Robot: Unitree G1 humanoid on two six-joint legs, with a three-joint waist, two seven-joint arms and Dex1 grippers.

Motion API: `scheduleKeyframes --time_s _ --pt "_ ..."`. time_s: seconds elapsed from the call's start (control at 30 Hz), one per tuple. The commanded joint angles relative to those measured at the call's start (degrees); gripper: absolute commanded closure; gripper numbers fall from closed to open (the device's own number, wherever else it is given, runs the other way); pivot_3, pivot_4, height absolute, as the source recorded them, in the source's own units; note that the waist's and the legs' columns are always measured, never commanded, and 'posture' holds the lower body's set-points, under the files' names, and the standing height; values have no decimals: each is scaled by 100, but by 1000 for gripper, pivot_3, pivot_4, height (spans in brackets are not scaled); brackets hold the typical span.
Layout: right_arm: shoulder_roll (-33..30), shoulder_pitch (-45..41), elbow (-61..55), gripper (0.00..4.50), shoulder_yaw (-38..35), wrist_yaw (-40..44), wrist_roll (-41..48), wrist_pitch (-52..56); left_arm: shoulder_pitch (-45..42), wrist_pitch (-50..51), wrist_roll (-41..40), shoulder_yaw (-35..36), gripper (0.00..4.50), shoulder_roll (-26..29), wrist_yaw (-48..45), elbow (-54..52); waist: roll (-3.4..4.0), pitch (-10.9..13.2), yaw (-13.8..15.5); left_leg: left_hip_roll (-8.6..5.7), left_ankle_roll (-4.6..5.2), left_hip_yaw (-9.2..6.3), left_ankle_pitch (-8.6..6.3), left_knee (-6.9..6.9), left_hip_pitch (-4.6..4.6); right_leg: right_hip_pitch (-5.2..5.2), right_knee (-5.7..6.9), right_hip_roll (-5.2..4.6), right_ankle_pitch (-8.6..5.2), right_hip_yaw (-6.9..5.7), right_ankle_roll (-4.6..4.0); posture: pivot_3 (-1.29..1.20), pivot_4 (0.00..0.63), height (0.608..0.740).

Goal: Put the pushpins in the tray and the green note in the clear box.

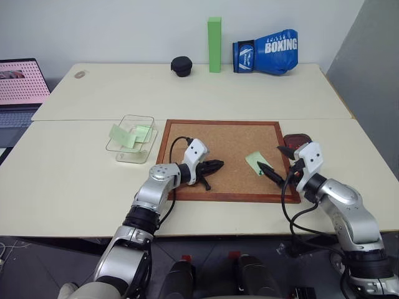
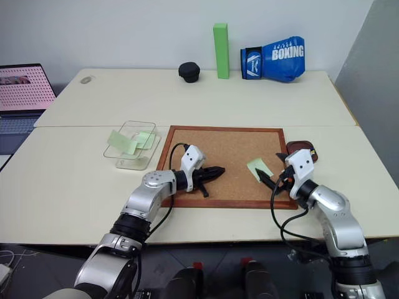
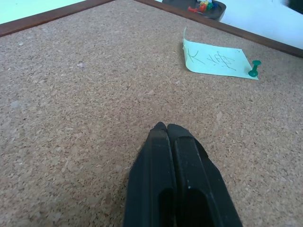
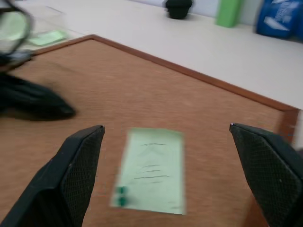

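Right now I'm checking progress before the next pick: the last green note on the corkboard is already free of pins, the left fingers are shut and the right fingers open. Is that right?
Not quite. The green note on the corkboard is still pinned: the left wrist view shows a green pushpin at its corner. The rest stands: the left gripper has its fingers shut, the right gripper open.

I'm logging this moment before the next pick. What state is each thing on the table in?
Green note: flat on the corkboard, held by a green pushpin at one corner.
Tray: holds several coloured pushpins.
Clear box: open, green notes inside.
Laptop: lid up, screen lit.
Left gripper: shut, empty, over the corkboard.
Right gripper: open, fingers either side of the green note.
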Motion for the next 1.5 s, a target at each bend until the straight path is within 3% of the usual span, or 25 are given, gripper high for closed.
scheduleKeyframes --time_s 0.03,0.4,0.87,1.13,1.5 --pt "150 94 -272 12 298 -86 -194 -56 90 56 52 -112 4500 -22 -6 7 0 0 2 0 0 0 0 -1 -1 -1 0 0 0 -1 0 0 150 740" --pt "419 -9 453 12 505 -345 -665 -276 81 53 65 -102 4500 22 -18 6 0 0 3 -1 0 0 0 -2 -1 -1 -3 0 0 0 0 0 150 740" --pt "458 -18 594 2581 358 -350 -607 -178 72 57 54 -85 4500 9 1 0 0 0 2 0 0 0 0 -2 -1 -1 -1 0 0 0 -1 0 150 740" --pt "421 -52 641 4370 314 -399 -655 -164 65 55 50 -75 4500 0 16 6 0 0 2 0 0 0 0 -2 -1 -1 -1 0 0 0 -1 0 150 740" --pt "370 -125 102 4472 260 -453 -661 -169 123 68 44 -105 4500 -28 33 -61 0 0 2 0 0 0 0 -1 -1 -1 0 0 0 0 0 0 150 740"
